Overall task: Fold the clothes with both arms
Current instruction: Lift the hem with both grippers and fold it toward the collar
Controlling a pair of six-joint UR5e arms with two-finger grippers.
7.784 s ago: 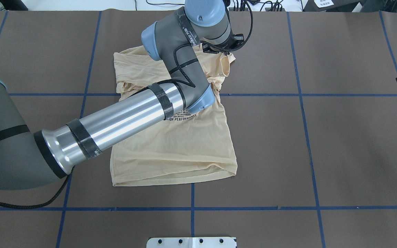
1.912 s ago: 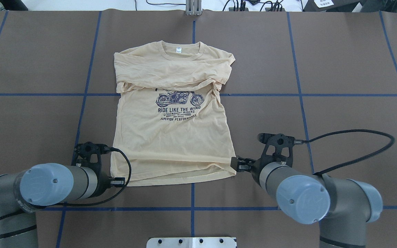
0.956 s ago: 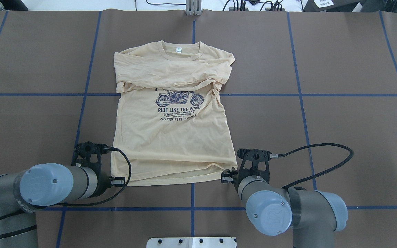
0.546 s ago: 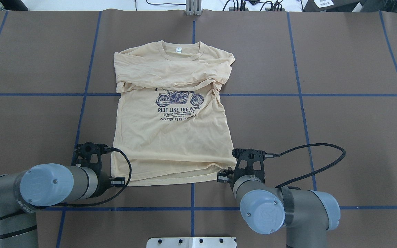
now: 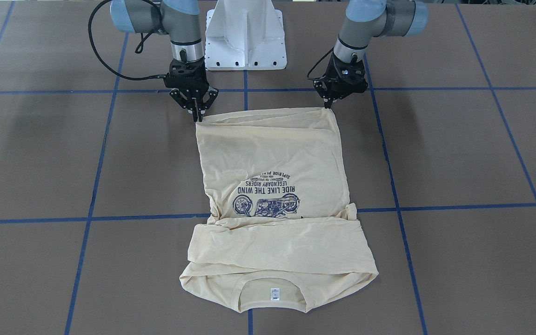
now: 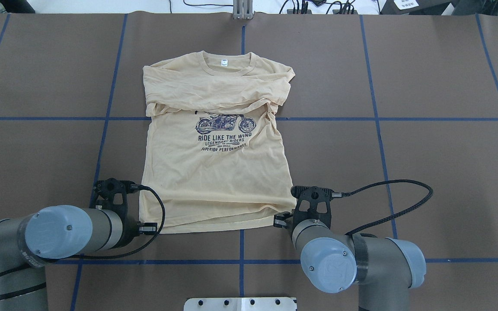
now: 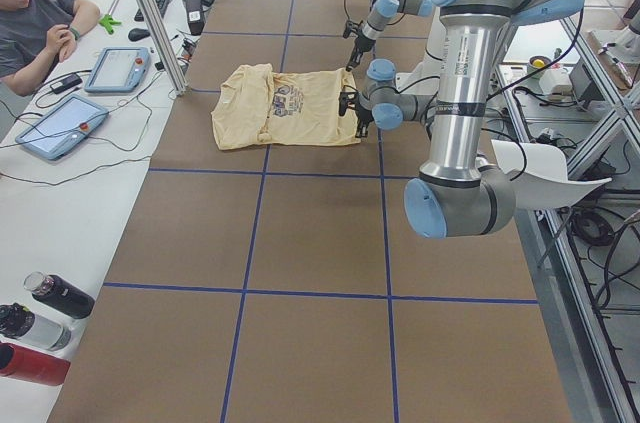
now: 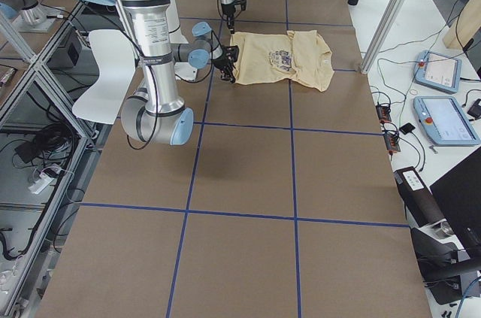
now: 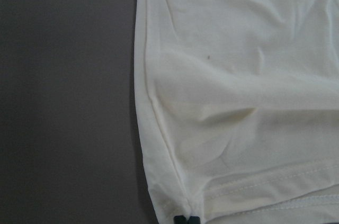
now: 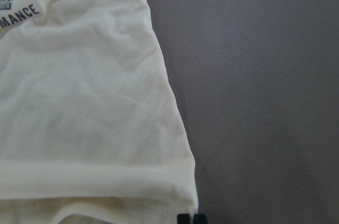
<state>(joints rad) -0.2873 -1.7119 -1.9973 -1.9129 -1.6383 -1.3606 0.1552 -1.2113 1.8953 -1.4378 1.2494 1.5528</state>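
The cream-yellow shirt [image 6: 214, 172] lies flat on the brown table, print up, with both sleeves folded across the chest and the collar at the far side. It also shows in the front-facing view [image 5: 268, 149]. My left gripper [image 5: 330, 105] points down at the hem's left corner, and its tips [image 9: 181, 218] are closed on the cloth edge. My right gripper [image 5: 197, 117] points down at the hem's right corner, and its tips [image 10: 190, 217] are close together on the shirt's corner. In the overhead view both black grippers show at the hem's corners.
The white pedestal base [image 5: 245, 32] stands behind the hem between the arms. Blue tape lines grid the table. An operator [image 7: 40, 13] with tablets sits along the far side. Several bottles [image 7: 40, 328] stand at one end.
The left arm left the collar and came down at the hem's left corner. The right arm came in and slid left to the hem's right corner. The right gripper is still closing.
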